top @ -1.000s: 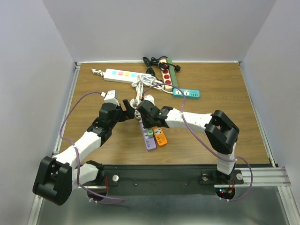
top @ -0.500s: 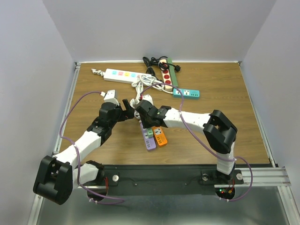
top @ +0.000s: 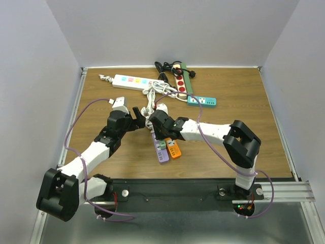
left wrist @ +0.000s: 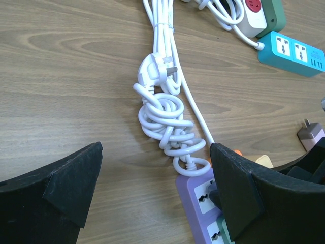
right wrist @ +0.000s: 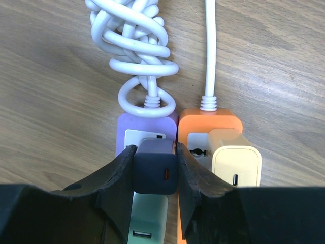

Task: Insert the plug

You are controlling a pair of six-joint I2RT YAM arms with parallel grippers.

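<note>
Right gripper (right wrist: 155, 158) was clamped on the dark plug (right wrist: 153, 177), which sat over the cord end of the purple strip (right wrist: 133, 127). Left gripper (left wrist: 155, 152) stood spread, holding nothing. Risk: the unrestrained strip could slide, or pins jam, if pressed off-square.
</note>
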